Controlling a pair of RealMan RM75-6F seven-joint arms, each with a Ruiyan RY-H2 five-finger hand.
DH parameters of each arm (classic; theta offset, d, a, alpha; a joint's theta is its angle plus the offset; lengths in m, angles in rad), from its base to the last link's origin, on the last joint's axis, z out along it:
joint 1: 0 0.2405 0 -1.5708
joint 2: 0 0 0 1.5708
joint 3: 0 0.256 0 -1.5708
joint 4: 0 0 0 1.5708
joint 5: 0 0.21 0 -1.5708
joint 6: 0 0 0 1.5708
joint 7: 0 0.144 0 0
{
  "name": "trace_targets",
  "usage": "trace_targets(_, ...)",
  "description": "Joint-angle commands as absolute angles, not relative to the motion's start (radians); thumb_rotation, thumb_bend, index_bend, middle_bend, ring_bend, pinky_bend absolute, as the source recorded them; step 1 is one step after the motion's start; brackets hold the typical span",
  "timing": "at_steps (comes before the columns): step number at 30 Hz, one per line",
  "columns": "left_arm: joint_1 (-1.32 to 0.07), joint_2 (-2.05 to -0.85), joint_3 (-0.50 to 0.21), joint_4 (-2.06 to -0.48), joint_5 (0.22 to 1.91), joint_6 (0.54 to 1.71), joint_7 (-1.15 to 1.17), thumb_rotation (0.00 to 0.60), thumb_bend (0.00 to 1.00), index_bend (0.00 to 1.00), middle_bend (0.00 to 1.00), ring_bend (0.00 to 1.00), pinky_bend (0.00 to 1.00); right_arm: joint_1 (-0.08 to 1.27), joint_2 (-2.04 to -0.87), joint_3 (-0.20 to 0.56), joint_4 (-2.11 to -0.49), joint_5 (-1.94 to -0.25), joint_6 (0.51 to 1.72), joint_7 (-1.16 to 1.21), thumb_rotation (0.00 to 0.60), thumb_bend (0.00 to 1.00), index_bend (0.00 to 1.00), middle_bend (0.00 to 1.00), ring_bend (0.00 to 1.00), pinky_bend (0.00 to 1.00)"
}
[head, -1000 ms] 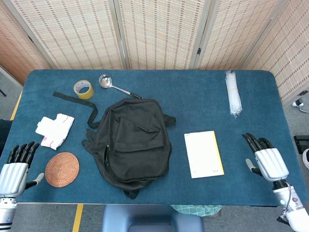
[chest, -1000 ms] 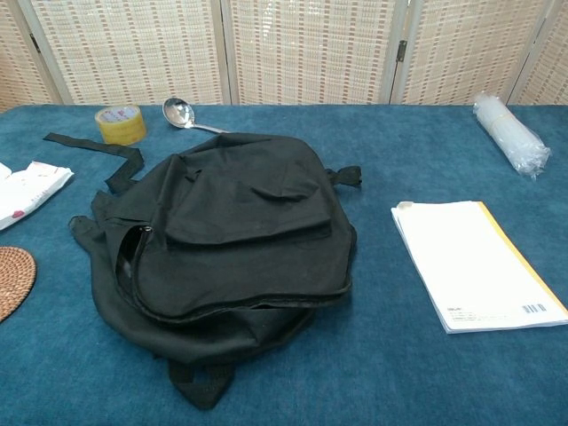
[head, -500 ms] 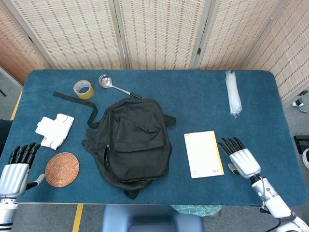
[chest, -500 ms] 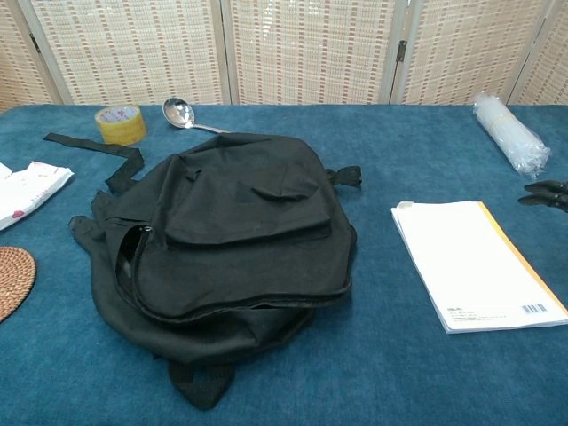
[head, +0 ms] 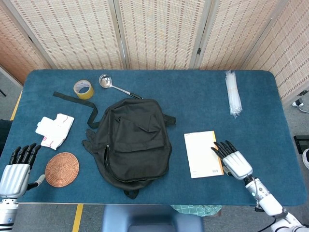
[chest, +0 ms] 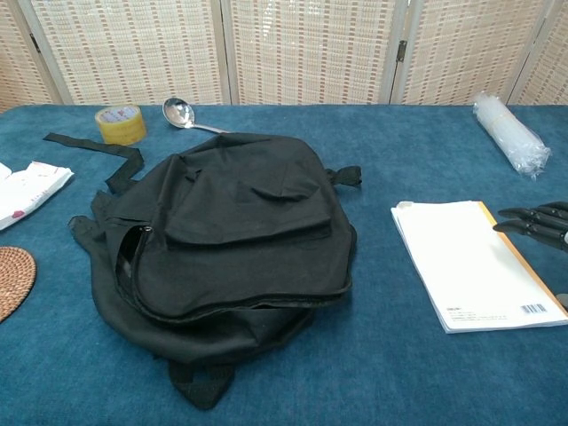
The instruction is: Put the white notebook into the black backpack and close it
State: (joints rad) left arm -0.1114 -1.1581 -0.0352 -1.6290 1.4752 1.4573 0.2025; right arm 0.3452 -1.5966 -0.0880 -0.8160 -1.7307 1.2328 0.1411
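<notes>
Two hands in head view: right hand (head: 232, 162) now further left than a second ago, fingertips (head: 216, 151) over the yellow right edge of white notebook (head: 203, 154); fingers straight and spread, holding nothing. Left hand (head: 14, 171) unmoved at lower left, fingers extended, empty. Notebook flat, right of centre, just right of black backpack (head: 131, 140). Only dark fingertips (chest: 532, 220) visible in chest view; left hand out of it.
</notes>
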Motion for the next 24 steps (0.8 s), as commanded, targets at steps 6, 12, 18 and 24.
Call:
trace_targets(6, -0.111, -1.159, -0.034, -1.626, 1.472, 1.453, 0.201, 0.600, 0.26, 0.12, 0.09, 0.10, 0.00, 0.344, -1.644, -0.103, -0.748, -1.738, 1.270, 0.175, 0.600, 0.39, 0.00, 0.00, 0.00, 0.00)
trace_targets(12, -0.111, -1.159, -0.033, -1.622, 1.472, 1.454, 0.198, 0.600, 0.26, 0.12, 0.09, 0.10, 0.00, 0.339, -1.643, -0.114, -0.739, -1.740, 1.290, 0.182, 0.600, 0.39, 0.00, 0.00, 0.00, 0.00)
trace_targets(18, -0.115, -1.162, -0.032, -1.621, 1.472, 1.446, 0.197, 0.600, 0.26, 0.12, 0.09, 0.10, 0.00, 0.348, -1.655, -0.120, -0.738, -1.744, 1.288, 0.180, 0.600, 0.39, 0.00, 0.00, 0.00, 0.00)
trace_targets(24, -0.112, -1.162, -0.033, -1.619, 1.465, 1.446, 0.193, 0.600, 0.26, 0.12, 0.09, 0.10, 0.00, 0.363, -1.670, -0.115, -0.733, -1.745, 1.295, 0.186, 0.600, 0.39, 0.00, 0.00, 0.00, 0.00)
